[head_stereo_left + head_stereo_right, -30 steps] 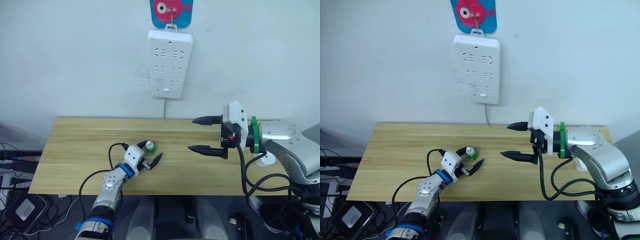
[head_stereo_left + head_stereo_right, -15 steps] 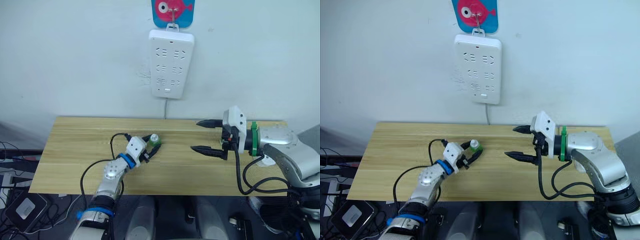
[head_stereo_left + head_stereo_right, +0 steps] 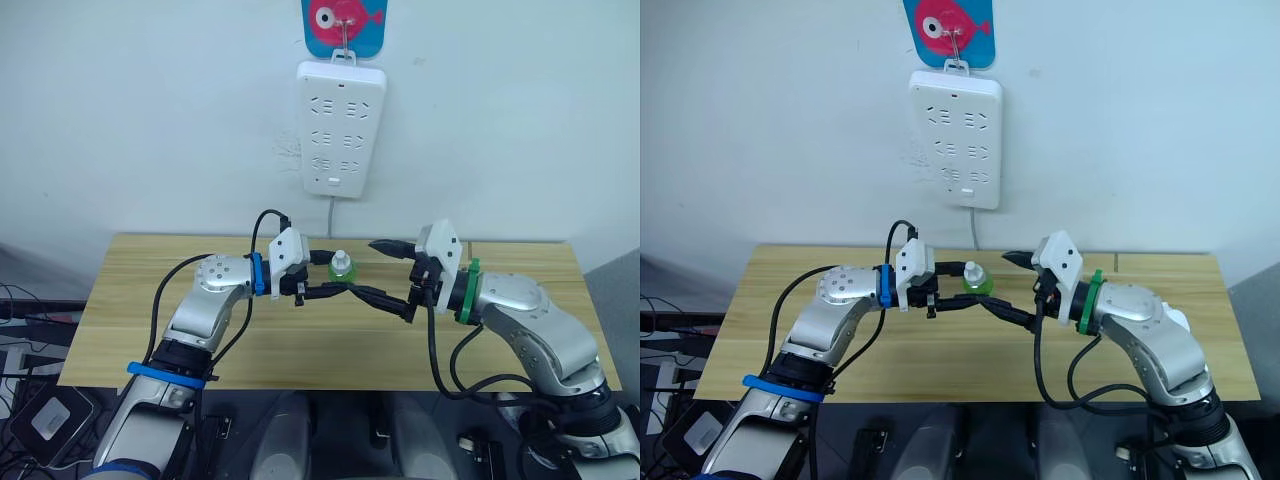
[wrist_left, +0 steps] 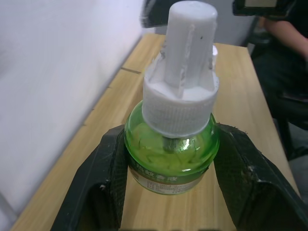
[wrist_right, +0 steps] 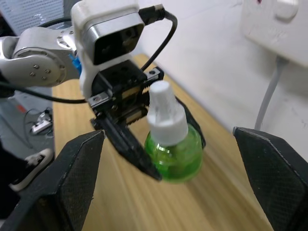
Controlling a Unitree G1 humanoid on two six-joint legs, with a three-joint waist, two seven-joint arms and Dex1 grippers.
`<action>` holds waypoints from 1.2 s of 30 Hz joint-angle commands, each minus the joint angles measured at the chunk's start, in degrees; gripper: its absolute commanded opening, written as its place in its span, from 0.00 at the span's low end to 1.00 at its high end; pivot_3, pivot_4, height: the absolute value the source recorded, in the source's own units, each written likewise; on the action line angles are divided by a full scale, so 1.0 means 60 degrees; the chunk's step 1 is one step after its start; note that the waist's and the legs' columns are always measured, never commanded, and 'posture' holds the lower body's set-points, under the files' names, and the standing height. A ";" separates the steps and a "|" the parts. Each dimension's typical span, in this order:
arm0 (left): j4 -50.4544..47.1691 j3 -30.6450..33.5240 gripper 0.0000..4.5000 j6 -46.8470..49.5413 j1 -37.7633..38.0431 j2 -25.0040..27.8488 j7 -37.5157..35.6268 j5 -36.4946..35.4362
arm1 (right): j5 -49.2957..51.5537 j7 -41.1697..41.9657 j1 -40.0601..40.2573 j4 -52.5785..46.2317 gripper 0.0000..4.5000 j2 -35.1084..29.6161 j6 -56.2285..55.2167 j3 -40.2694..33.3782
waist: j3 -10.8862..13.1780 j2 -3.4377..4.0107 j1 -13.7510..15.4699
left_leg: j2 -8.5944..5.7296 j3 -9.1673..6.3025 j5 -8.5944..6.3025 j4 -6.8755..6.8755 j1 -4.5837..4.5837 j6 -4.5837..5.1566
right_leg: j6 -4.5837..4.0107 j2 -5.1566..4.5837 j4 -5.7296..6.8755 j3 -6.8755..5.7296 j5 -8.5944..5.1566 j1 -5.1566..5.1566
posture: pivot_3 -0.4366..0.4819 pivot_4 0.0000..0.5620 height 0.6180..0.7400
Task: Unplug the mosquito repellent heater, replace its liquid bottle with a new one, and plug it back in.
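Note:
The new one, a green see-through bottle with a white screw cap, is held upright above the table's middle. My left gripper is shut on its green body, one black finger on each side. My right gripper stands open just right of the bottle and faces it. Its two wide-spread fingers frame the bottle without touching it. A white rounded bit peeks from behind my right forearm; I cannot tell what it is. The heater and its liquid bottle are hidden.
A long white power strip hangs on the wall above the wooden table, with nothing plugged in and its cord running down behind the table. A metal hook on a fish picture holds it up.
My left gripper shut on the capped bottle and lifted it off the table, up and to the right. My right gripper moved left towards it, still open.

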 commanded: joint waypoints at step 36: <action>-0.1329 0.0136 0.50 0.0835 0.0431 -0.0158 0.0096 -0.0345 | 0.2178 -0.2987 -0.2699 -0.2828 1.00 0.1100 0.4677 -0.0171 | -0.0149 -0.0004 -0.0020 | -0.0001 -0.0004 0.0000 0.0003 -0.0002 0.0001 | -0.0013 0.0001 0.0027 -0.0004 0.0007 -0.0012 | 0.56 0.43 1.00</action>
